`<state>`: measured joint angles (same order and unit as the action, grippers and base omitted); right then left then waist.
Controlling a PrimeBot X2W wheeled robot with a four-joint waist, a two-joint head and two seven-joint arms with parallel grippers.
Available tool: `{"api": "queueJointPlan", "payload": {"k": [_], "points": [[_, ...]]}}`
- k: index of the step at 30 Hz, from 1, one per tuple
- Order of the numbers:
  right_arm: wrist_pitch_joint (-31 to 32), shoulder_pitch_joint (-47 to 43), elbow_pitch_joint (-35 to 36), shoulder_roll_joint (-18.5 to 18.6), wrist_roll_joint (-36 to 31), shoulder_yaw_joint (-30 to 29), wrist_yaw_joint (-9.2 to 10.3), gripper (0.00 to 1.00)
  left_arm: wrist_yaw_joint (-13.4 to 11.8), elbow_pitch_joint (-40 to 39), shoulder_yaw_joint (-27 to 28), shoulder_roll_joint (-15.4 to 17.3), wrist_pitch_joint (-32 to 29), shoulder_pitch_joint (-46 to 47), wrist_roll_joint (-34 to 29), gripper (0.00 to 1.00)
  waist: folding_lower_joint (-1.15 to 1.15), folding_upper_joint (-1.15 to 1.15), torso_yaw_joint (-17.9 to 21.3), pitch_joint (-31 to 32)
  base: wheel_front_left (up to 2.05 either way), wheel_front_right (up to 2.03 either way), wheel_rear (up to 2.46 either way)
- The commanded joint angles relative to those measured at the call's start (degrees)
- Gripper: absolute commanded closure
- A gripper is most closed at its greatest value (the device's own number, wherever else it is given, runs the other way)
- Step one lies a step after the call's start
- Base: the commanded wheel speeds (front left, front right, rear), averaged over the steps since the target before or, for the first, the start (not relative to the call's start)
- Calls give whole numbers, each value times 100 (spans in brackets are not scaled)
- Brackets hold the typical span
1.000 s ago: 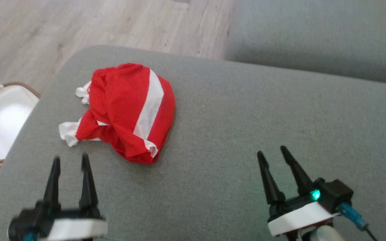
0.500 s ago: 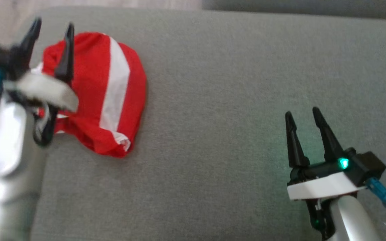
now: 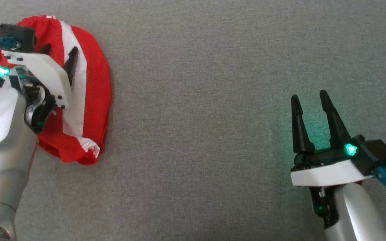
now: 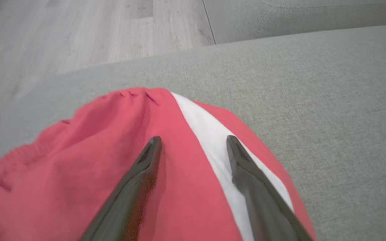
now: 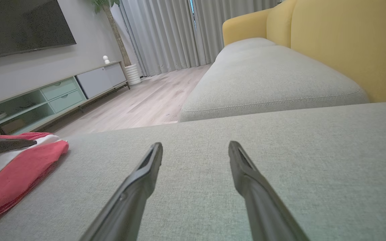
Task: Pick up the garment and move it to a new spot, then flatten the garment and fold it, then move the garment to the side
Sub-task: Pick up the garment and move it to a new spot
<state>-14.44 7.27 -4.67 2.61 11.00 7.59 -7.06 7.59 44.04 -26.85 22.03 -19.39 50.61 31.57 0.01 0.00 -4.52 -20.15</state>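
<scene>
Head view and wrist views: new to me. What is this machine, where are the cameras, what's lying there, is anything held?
A wheeled robot with two arms, each ending in two dark fingers. The head view looks down from its head; each wrist view looks along one gripper's fingers. A crumpled red-and-white garment lies on a grey sofa cushion. The left gripper hangs open over it; the right gripper is open over bare cushion. Nothing is held.

Grey cushion (image 3: 213,134), yellow backrest (image 5: 347,43), wooden floor (image 4: 79,33)
</scene>
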Motion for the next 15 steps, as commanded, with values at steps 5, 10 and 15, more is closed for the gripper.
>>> {"api": "queueJointPlan", "payload": {"k": [5, 10, 15], "points": [[-56, 194, 217, 27, -2, 90, -43, 0, -10, 40, -10, 293, 19, 354, 536, 100, -1, 0, 29, -33, 0, 0, 0], [-56, 179, 178, 27, 48, 73, -43, 0, -10, -129, 13, 412, 864, 546, 778, 100, -1, 0, -6, 89, 0, 0, 0], [-56, 125, 106, 27, 91, 101, -43, 0, -10, -457, 127, 511, 1745, 722, 923, 100, -1, 0, -44, 363, 0, 0, 0]]}}
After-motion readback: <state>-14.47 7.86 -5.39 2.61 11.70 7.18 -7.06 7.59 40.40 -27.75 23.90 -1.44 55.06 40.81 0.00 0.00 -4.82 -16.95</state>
